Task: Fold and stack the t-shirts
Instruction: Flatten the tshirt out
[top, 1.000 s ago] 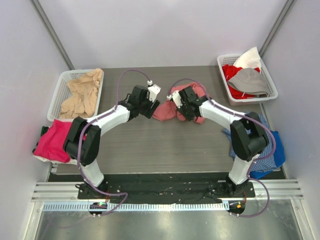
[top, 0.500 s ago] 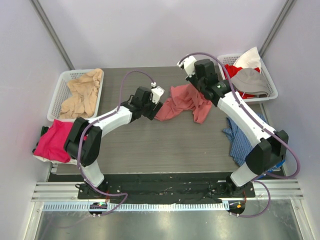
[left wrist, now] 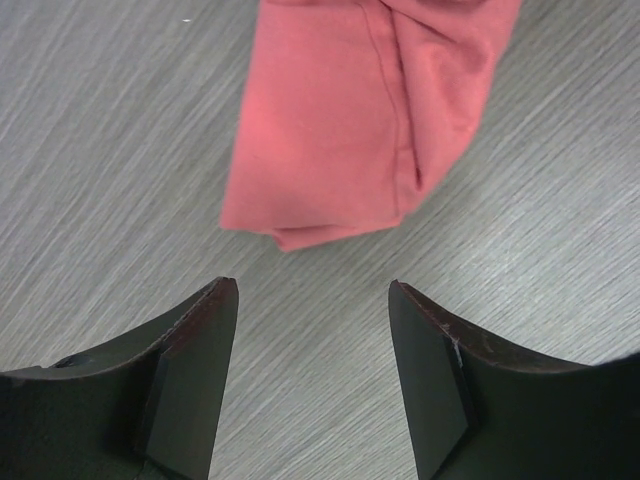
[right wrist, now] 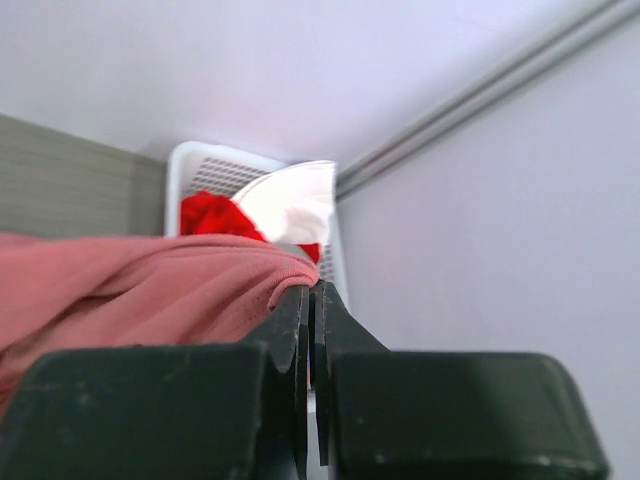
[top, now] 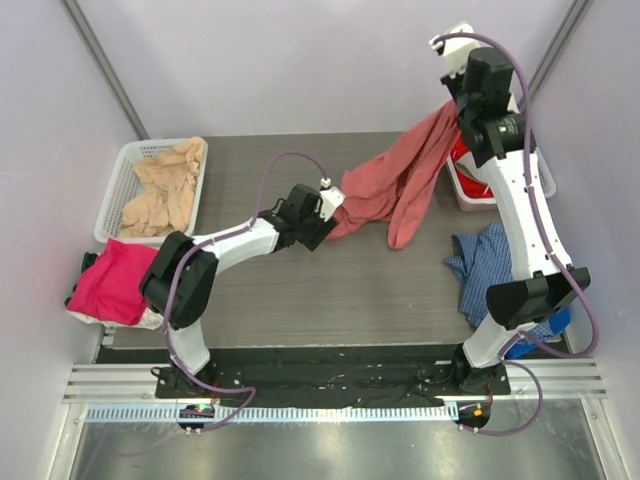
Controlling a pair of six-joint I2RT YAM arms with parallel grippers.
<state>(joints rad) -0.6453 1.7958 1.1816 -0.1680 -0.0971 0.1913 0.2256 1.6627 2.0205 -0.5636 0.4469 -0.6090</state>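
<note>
A salmon-red t-shirt (top: pixel 400 180) hangs stretched from my right gripper (top: pixel 460 103), which is raised high at the back right and shut on its top edge. The same shirt (right wrist: pixel 130 290) drapes over the shut right gripper (right wrist: pixel 312 290) in the right wrist view. Its lower end lies on the table. My left gripper (top: pixel 322 225) sits low beside that end, open and holding nothing. In the left wrist view the shirt's folded corner (left wrist: pixel 350 120) lies just beyond the open left gripper (left wrist: pixel 310 290), not touching it.
A white basket (top: pixel 128 160) at the back left holds a beige t-shirt (top: pixel 165 185). A magenta-pink t-shirt (top: pixel 110 280) lies at the left edge. The right basket (right wrist: pixel 220 165) holds red (right wrist: pixel 210 215) and white cloth. Blue checked cloth (top: pixel 495 265) lies at the right.
My right gripper has risen up and back to the right with the salmon-red shirt, pulling it out long. My left gripper has followed the shirt's lower end rightward, jaws narrowing slightly.
</note>
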